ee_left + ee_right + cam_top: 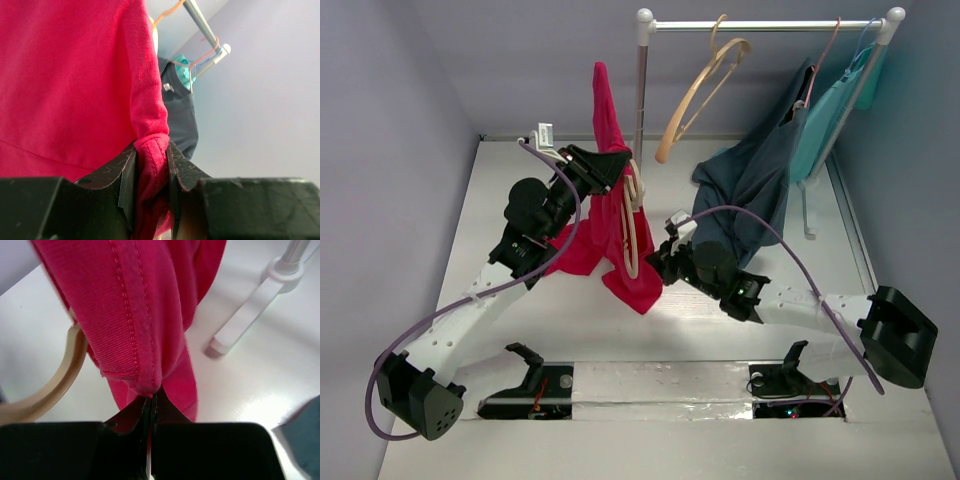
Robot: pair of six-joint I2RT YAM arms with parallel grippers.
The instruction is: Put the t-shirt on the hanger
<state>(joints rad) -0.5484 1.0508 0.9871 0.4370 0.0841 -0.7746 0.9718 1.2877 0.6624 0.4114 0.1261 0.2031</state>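
The crimson t-shirt [588, 240] hangs bunched in mid-air over the table's middle, one end pointing up near the rack pole. A pale tan wooden hanger [631, 238] lies against its right side, partly wrapped in the cloth. My left gripper [616, 172] is shut on a bunched fold of the shirt [65, 75] high up, the cloth pinched between its fingers [127, 175]. My right gripper [658, 262] is shut on the shirt's stitched hem [145, 300] lower down. The hanger's curved arm [55, 385] shows at the left of the right wrist view.
A white clothes rack [770, 25] stands at the back right, its pole [642, 90] just behind the shirt and its foot [250, 315] on the table. On it hang a second tan hanger [705, 85], a navy garment [750, 190] and a teal garment [830, 110] on a blue hanger [825, 60].
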